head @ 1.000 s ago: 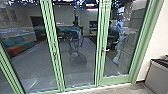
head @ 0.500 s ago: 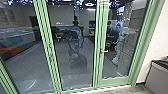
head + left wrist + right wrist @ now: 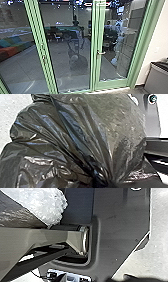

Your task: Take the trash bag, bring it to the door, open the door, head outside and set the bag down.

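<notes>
left end effector [image 3: 106, 183] at the bunched neck of a dark trash bag [image 3: 72, 136]

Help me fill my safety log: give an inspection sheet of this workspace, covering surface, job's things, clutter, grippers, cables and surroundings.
Surface: grey floor by the door
Job's things: dark bag, bunched; door green-framed, apparently shut
Clutter: grey bin-like unit at the wall
Grippers: cannot tell if open or shut
Cables: possibly one thin dark cable by the robot's base
Surroundings: pale wall right of the door; multicoloured seating seen in the glass, left
</notes>
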Motion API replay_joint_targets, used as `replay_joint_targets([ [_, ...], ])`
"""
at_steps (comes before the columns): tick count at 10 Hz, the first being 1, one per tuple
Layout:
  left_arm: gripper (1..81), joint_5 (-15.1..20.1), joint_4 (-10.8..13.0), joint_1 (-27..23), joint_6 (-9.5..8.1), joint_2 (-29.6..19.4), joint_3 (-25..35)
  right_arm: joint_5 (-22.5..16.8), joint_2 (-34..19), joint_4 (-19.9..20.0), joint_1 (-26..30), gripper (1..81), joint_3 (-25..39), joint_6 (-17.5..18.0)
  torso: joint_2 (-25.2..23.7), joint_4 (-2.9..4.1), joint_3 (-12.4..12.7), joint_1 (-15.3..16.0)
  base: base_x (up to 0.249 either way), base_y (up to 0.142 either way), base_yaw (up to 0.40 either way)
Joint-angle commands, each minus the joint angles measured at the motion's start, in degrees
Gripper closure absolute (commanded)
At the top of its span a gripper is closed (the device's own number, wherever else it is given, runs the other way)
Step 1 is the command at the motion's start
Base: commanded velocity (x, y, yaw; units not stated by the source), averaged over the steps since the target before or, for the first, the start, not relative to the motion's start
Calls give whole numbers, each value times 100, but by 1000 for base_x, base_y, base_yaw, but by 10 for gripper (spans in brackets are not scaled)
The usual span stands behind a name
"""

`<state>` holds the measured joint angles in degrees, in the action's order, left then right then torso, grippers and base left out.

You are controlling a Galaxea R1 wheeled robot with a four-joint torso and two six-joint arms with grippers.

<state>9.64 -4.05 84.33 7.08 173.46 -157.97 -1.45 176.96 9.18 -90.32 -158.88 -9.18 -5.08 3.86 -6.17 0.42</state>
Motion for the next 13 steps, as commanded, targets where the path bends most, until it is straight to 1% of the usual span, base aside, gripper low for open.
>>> replay_joint_targets([
  [1,811,416,18,-290,12,-13,-6,-365,61,-21,220,10,51,-22,0,0,0,0,142,-138,0],
  [9,811,416,18,-290,12,-13,-6,-365,61,-21,220,10,51,-22,0,0,0,2,142,-132,0],
  [13,811,416,18,-290,12,-13,-6,-365,61,-21,220,10,51,-22,0,0,0,2,142,-90,0],
])
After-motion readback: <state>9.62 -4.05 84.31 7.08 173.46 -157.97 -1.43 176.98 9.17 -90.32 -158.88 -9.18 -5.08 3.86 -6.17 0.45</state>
